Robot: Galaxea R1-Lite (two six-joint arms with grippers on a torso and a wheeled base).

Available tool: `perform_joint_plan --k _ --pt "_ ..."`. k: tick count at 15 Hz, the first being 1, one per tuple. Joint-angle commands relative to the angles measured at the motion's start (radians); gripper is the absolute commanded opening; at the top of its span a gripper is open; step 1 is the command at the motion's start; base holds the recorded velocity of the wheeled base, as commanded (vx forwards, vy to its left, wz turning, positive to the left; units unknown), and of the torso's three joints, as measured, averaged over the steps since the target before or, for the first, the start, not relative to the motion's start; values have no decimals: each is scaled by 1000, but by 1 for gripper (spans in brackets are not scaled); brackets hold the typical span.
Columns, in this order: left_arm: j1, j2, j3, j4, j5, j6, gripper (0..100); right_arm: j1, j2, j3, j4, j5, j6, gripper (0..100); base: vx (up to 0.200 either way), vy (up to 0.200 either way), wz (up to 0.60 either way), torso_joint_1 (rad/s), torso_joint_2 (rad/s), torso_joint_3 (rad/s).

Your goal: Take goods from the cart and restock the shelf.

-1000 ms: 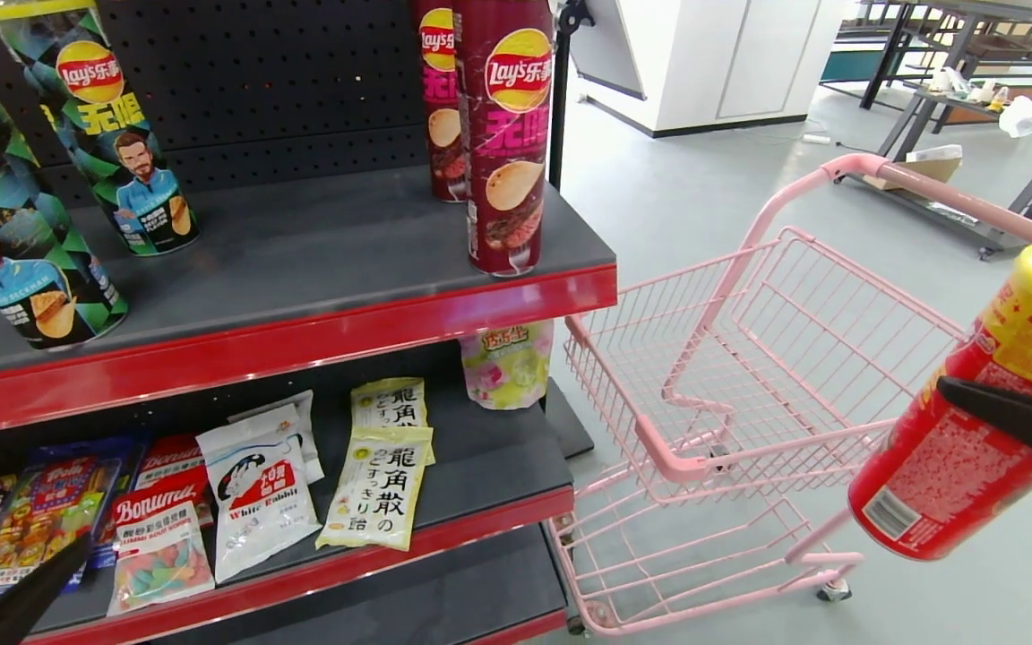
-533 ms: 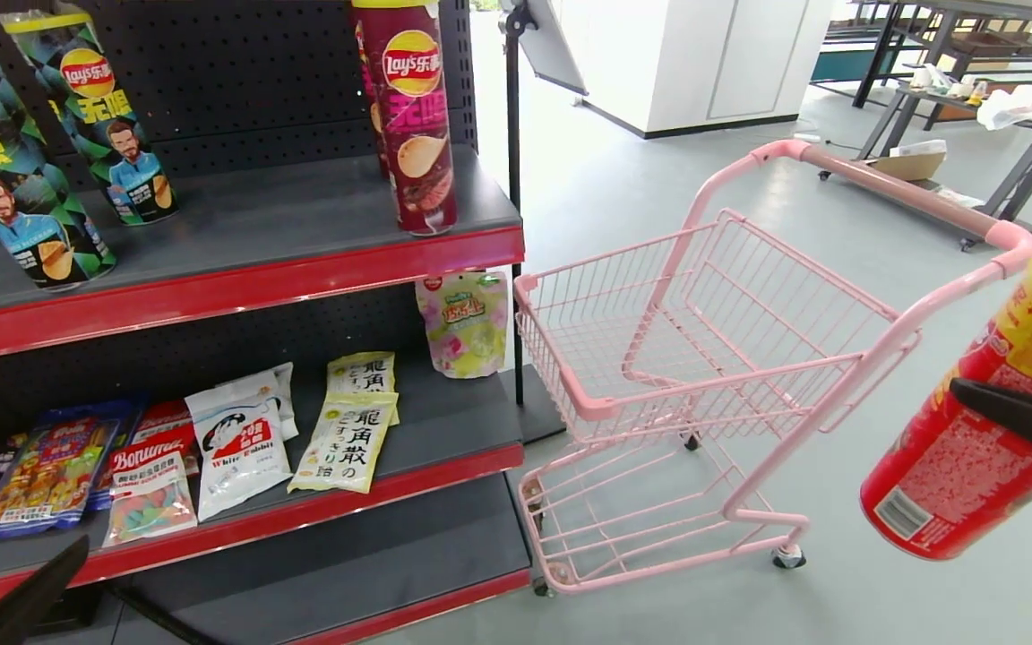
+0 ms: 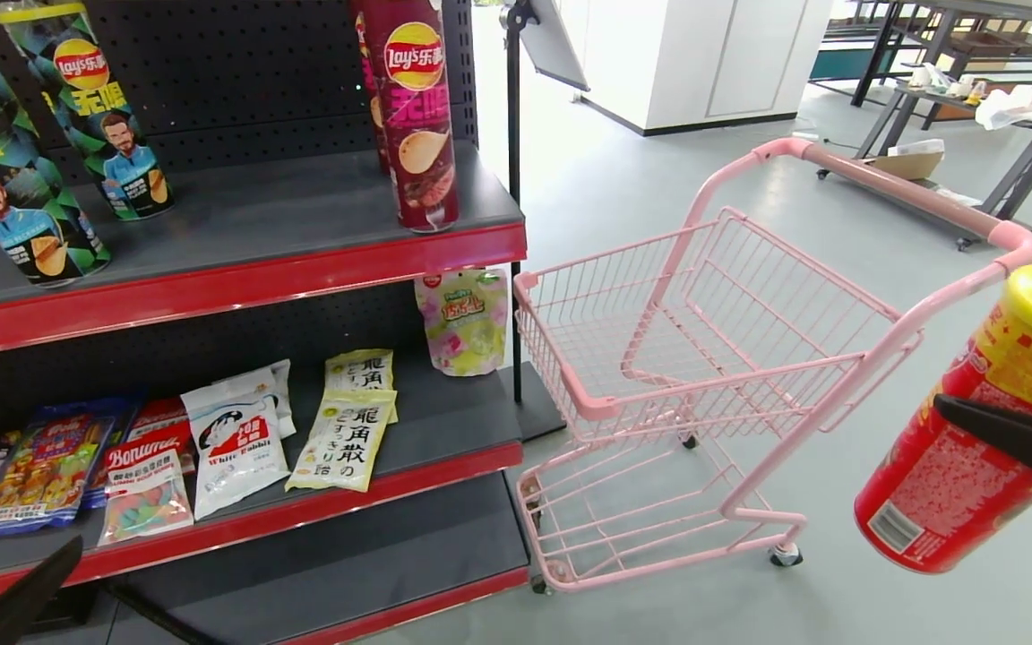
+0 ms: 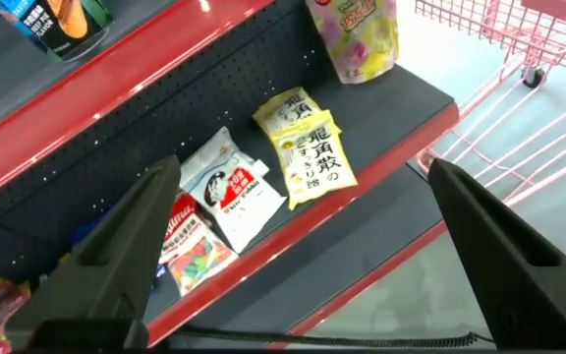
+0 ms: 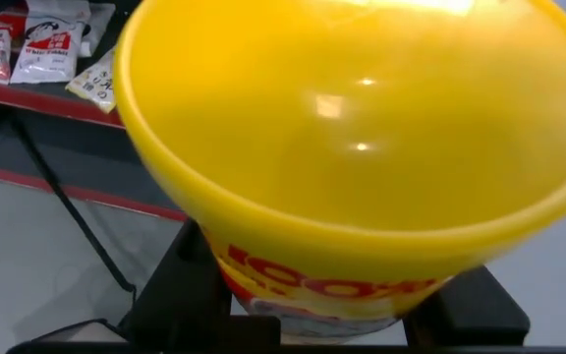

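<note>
A red can with a yellow lid [image 3: 973,439] hangs tilted at the far right, off the floor, in front of the cart's handle. My right gripper [image 3: 1000,430] is shut on it, one black finger crossing its side. In the right wrist view the yellow lid [image 5: 352,128] looms close, with the right gripper [image 5: 322,305] clamped on the red body below it. The pink cart [image 3: 704,358] stands just right of the shelf [image 3: 238,278]. My left gripper [image 4: 303,172] is open, low in front of the snack-bag shelf; one of its fingers [image 3: 19,596] shows at the bottom left.
On the top board stand dark red chip tubes [image 3: 413,116] at the right end and green-black tubes [image 3: 113,116] at the left, with bare board [image 3: 283,206] between. Snack bags [image 3: 346,430] lie on the lower shelf. A black stand pole [image 3: 513,179] rises between shelf and cart.
The whole head view has shifted: shelf and cart now look farther off and more to the left, so the camera moved. The can stays in my right gripper.
</note>
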Motion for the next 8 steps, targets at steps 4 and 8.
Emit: perform_joint_plan --k 4,8 --pt "0 -1 1 -1 0 0 100 0 -3 4 1 1 -1 0 -200 0 0 3 2 1" --pt "0 -4 1 -4 0 0 100 0 -4 25 -6 -35 -15 0 0 0 300 -4 0 1"
